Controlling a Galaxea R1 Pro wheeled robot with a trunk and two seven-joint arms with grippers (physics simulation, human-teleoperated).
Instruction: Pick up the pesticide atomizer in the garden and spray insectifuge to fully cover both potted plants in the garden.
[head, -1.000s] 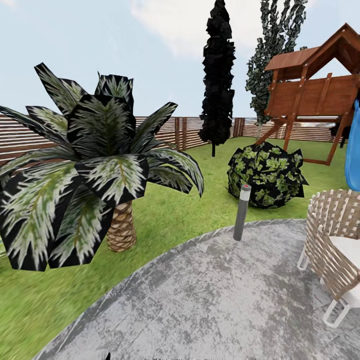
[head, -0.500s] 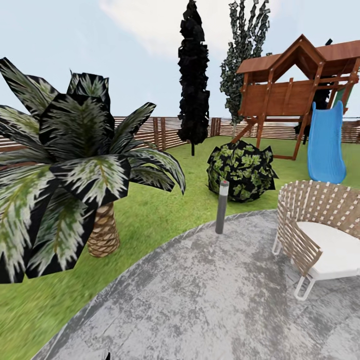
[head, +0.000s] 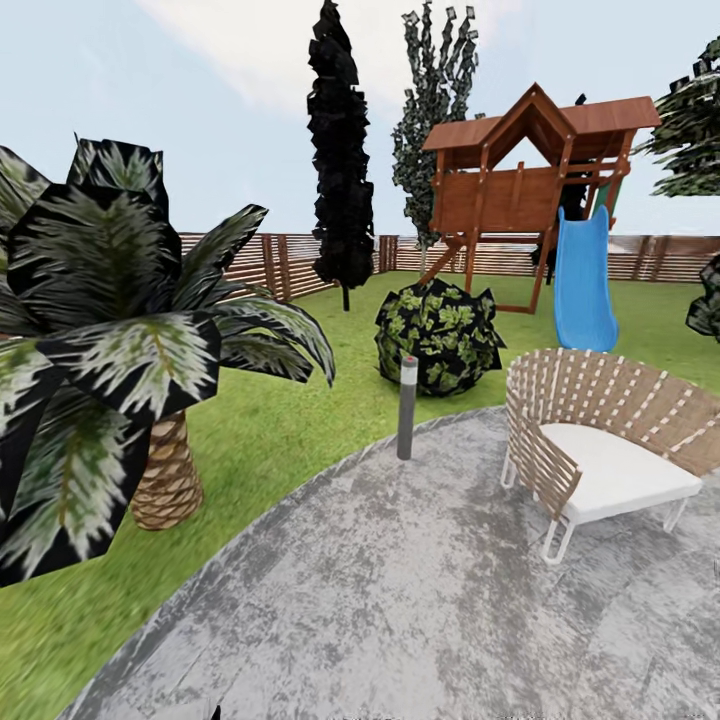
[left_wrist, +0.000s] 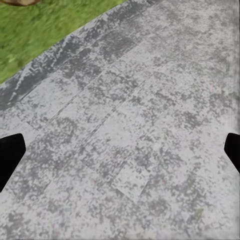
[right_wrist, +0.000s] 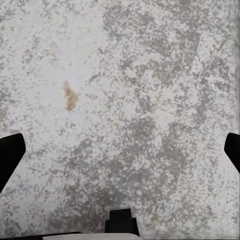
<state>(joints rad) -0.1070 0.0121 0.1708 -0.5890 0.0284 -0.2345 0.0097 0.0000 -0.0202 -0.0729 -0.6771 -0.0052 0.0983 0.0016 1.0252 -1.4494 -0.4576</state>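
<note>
The robot stands on the round grey patio (head: 420, 600) of the garden, facing the lawn (head: 270, 440). A big palm (head: 120, 330) rises close at the left edge of the paving, and a grey bollard lamp (head: 406, 407) stands right on the patio's rim, a dark bush (head: 438, 335) just behind it. A woven chair (head: 600, 445) sits on the stone at the right; a wooden playhouse with a blue slide (head: 583, 280) stands by the far fence (head: 290, 262). The left gripper (left_wrist: 120, 152) and right gripper (right_wrist: 120, 152) both hang spread wide over bare stone, empty. From here I can't spot the atomizer or the potted plants.
</note>
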